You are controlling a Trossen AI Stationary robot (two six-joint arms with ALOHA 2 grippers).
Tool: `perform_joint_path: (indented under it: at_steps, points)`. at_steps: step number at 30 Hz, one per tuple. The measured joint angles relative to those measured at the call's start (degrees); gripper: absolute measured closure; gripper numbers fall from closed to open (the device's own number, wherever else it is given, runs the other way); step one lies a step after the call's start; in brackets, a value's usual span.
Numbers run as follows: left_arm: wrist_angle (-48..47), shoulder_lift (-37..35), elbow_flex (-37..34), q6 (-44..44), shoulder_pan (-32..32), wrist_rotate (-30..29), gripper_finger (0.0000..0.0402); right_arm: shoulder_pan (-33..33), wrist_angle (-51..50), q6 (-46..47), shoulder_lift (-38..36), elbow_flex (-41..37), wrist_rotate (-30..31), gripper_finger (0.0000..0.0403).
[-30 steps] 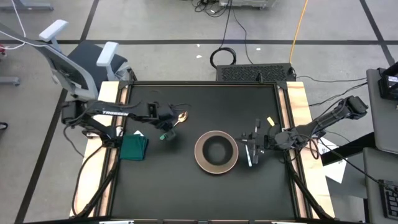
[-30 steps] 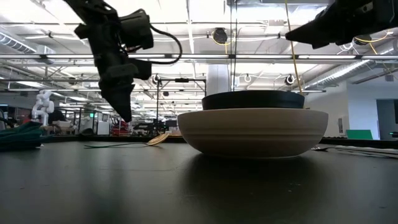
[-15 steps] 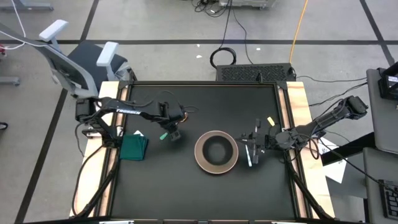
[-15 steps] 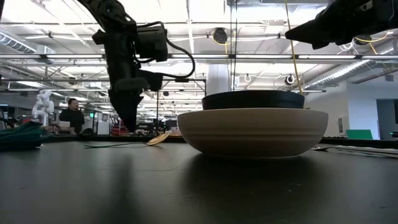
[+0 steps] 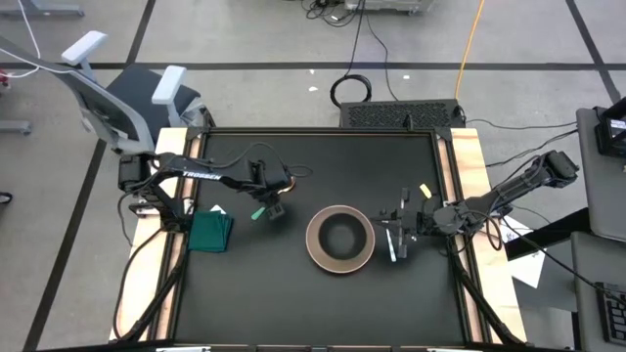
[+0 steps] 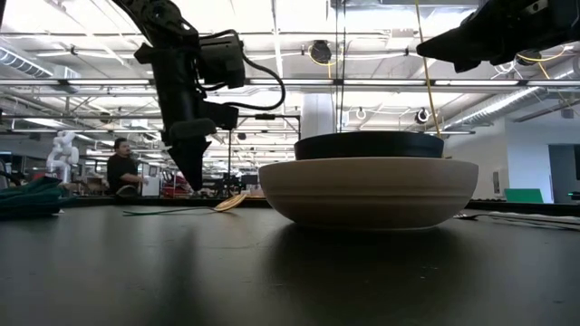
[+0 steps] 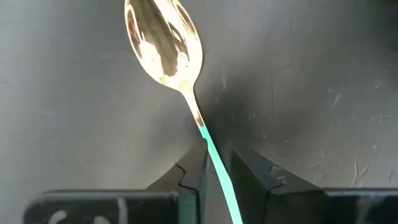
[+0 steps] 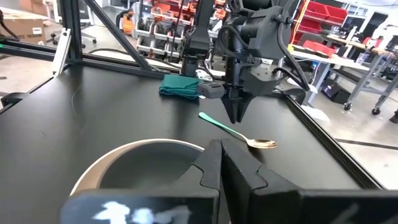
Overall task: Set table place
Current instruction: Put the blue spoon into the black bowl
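Observation:
The spoon (image 7: pixel 163 40), gold-bowled with a green handle (image 7: pixel 219 171), lies flat on the black table (image 5: pixel 293 303), left of the beige bowl. My left gripper (image 7: pixel 217 149) points down over it, narrowly open, one finger on each side of the handle just behind the bowl's neck. I cannot tell whether it touches. The black bowl (image 5: pixel 340 235) sits in the pinkish-beige bowl (image 5: pixel 313 249) at the table's middle. To the beige bowl's right a silver fork (image 5: pixel 392 246) lies on the table. My right gripper (image 8: pixel 221 152) hangs shut and level above that spot.
A folded green cloth (image 5: pixel 210 230) lies at the table's left edge, near the left arm. Pale wooden strips (image 5: pixel 469 196) run along both short sides. A person (image 6: pixel 122 167) shows in the room beyond the table.
My left gripper has gone toward the table's right edge and down, tipping more steeply, until its fingers stood around the spoon's handle. It then kept still. The spoon has stayed where it lay.

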Motion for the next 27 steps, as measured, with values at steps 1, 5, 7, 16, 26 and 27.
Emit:
perform_joint_path:
  at_steps: [1,5,7,16,26,27]
  points:
    - [0.21,0.0,0.0,-0.03,0.0,-0.03,0.0327,-0.01,-0.01,0.04,0.0,-0.02,0.0,0.0403]
    - [0.3,0.0,-0.02,-0.1,0.0,-0.07,0.0285,-0.02,-0.01,0.06,0.0,-0.02,0.0,0.0403]
    - [0.33,0.17,-0.02,-0.54,0.0,-0.12,0.0259,-0.01,-0.05,0.28,0.0,-0.02,0.0,0.0403]
    - [-2.39,1.46,-0.17,-3.46,-0.07,0.0,0.0198,0.0,-0.46,0.5,0.0,-0.04,-0.02,0.0403]
    - [-1.76,3.93,-0.14,-3.48,-0.31,-1.08,0.0201,0.0,-0.54,1.28,0.0,-0.04,-0.04,0.0403]
    - [-1.16,4.33,-0.12,-3.43,-0.33,-1.08,0.0201,-0.01,-0.64,1.33,0.0,-0.04,-0.05,0.0403]
